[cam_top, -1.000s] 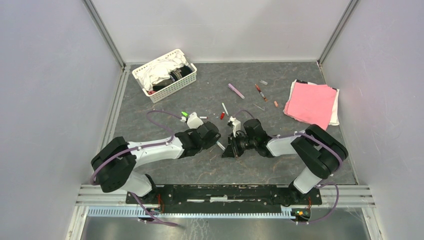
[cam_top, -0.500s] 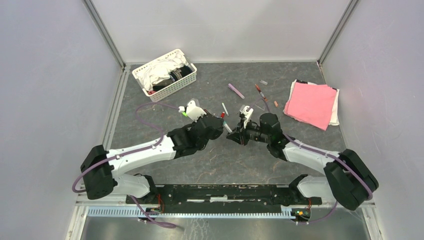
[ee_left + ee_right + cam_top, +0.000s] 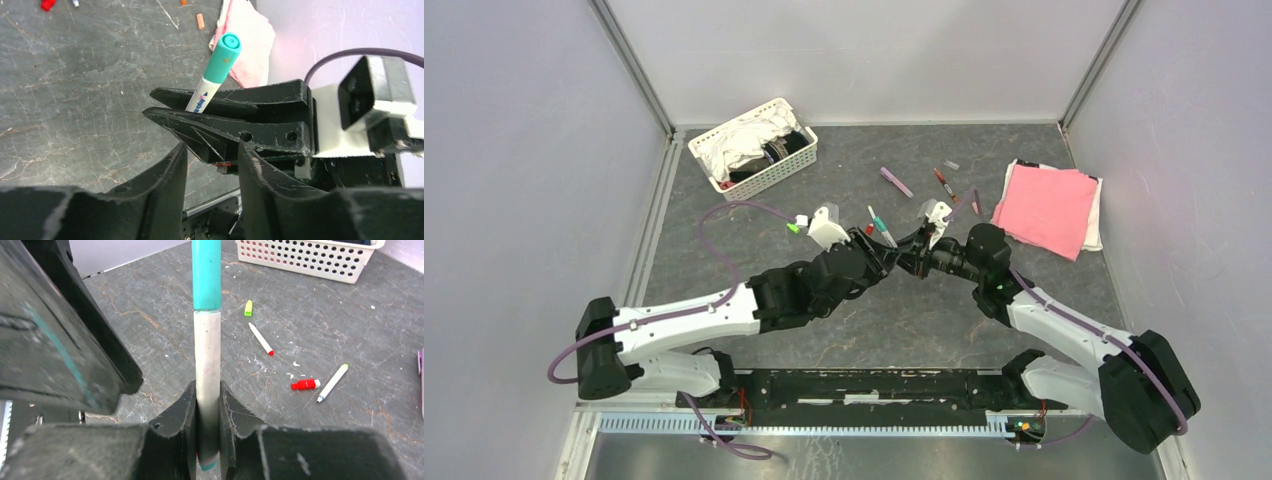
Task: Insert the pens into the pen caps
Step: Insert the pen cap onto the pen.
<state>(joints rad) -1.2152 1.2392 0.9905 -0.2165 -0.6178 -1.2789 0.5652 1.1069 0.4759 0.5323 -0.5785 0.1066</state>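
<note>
teal pen (image 3: 207, 370), pinched at its pale barrel by the right gripper (image 3: 207, 407), pointed its capped end far-left past the left gripper (image 3: 211, 150), whose jaws stood spread off it.

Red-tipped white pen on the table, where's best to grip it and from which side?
Grip the red-tipped pen mid-barrel, coming straight down from above and closing across its width. It lies flat on the table, with bare surface along both long sides, and the middle of the thin barrel should keep it balanced.
</note>
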